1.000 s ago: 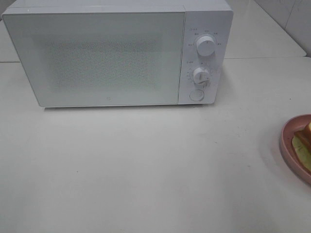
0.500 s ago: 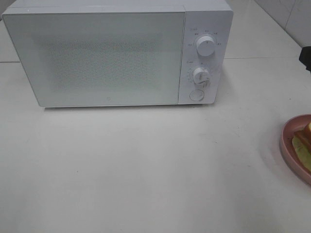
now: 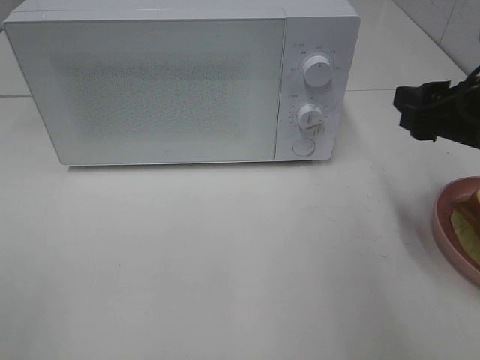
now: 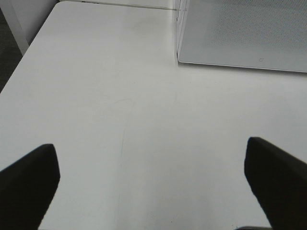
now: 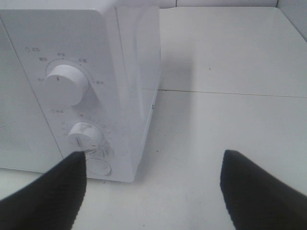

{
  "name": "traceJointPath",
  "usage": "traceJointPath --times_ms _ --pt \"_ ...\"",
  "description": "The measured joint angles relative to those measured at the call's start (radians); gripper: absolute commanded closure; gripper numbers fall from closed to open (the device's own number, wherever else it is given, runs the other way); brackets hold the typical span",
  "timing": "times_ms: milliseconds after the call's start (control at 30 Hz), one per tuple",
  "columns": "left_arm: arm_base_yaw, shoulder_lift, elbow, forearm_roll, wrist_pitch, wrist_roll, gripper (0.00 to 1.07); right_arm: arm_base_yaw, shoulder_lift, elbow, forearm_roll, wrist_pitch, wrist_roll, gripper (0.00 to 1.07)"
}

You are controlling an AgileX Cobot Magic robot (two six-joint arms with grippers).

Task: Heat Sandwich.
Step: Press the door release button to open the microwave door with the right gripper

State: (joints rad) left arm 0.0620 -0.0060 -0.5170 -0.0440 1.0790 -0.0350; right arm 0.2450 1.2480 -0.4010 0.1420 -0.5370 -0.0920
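Exterior high view. Microwave (image 3: 180, 82): white, far side of the desk (image 3: 225, 262), door (image 3: 150, 90) closed. Panel on its right: upper dial (image 3: 318, 71), lower dial (image 3: 310, 118), round button (image 3: 303, 147).
Change: right gripper (image 3: 411, 114), absent a second ago and only a dark sliver at the frame edge half a second ago, has come in from the right and now hangs to the right of the panel, above the desk. Judged an approach to the door release, so heating has not begun.
Sandwich (image 3: 469, 217): unmoved, on the pink plate (image 3: 444, 225) at the near right edge, well apart from the microwave. Plate and sandwich are cut off by the frame; only pale bread, a brown layer and a yellow-green layer show.
Left arm: out of this view.

Left wrist view. Left gripper (image 4: 153, 191): fingers spread wide, nothing between them, over bare desk (image 4: 96, 96). Lower left part of the microwave (image 4: 240, 33) beyond it.

Right wrist view. Right gripper (image 5: 153, 191): fingers spread, empty, pointed at the panel end of the microwave (image 5: 129, 57). Upper dial (image 5: 66, 84) and lower dial (image 5: 84, 134) clear; round button (image 5: 98, 167) partly hidden behind one finger. Dial lettering too small to read. Sandwich not seen.
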Motion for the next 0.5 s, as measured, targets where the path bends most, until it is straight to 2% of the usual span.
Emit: traceJointPath --times_ms 100,133,200,267,500 --pt "0.000 0.000 0.000 0.000 0.000 0.000 0.07 0.056 0.038 0.000 0.113 -0.044 -0.092 0.32" --pt "0.000 0.000 0.000 0.000 0.000 0.000 0.07 0.097 0.060 0.000 0.187 -0.076 -0.155 0.32" --pt "0.000 0.000 0.000 0.000 0.000 0.000 0.07 0.117 0.068 0.000 0.214 -0.096 -0.182 0.32" --pt "0.000 0.000 0.000 0.000 0.000 0.000 0.07 0.171 0.096 0.000 0.299 -0.154 -0.237 0.32" --pt "0.000 0.000 0.000 0.000 0.000 0.000 0.07 0.256 0.159 0.013 0.363 -0.260 -0.268 0.32"
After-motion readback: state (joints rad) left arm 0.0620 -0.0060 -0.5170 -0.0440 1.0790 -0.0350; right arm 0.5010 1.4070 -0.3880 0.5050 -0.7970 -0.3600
